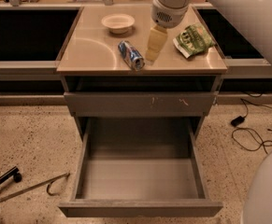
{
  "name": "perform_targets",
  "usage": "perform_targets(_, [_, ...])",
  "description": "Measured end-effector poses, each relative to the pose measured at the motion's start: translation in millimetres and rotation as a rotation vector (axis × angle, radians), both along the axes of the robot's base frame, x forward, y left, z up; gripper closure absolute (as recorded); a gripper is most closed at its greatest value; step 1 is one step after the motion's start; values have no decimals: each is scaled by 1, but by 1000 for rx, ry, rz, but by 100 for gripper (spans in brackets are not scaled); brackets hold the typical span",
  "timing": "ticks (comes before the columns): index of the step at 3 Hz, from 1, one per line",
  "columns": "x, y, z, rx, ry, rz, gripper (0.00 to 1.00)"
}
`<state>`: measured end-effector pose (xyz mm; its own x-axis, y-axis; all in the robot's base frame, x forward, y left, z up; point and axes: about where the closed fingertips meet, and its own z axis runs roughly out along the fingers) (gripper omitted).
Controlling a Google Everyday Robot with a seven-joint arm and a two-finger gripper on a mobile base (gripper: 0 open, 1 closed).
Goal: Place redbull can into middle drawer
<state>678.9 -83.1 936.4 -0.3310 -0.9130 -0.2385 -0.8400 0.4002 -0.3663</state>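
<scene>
The can (131,55) lies ungrasped near the front edge of the bench (91,55). The gripper (155,45) hovers just beside it; whether parted or closed, I cannot tell. The drawer (140,208) stands open, empty; grasping and placing remain.

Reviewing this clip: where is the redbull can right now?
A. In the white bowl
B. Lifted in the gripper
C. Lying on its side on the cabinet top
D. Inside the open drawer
C: the redbull can lies on its side on the cabinet top, close beside the gripper, which is low over that top; the open middle drawer has no can in it.
</scene>
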Motion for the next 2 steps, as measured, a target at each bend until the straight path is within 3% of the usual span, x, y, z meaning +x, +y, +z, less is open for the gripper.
perform_targets(1, [27,8,-24,144,-4,-148,0])
perform_targets(2, [54,21,-51,279,27,-278,0])
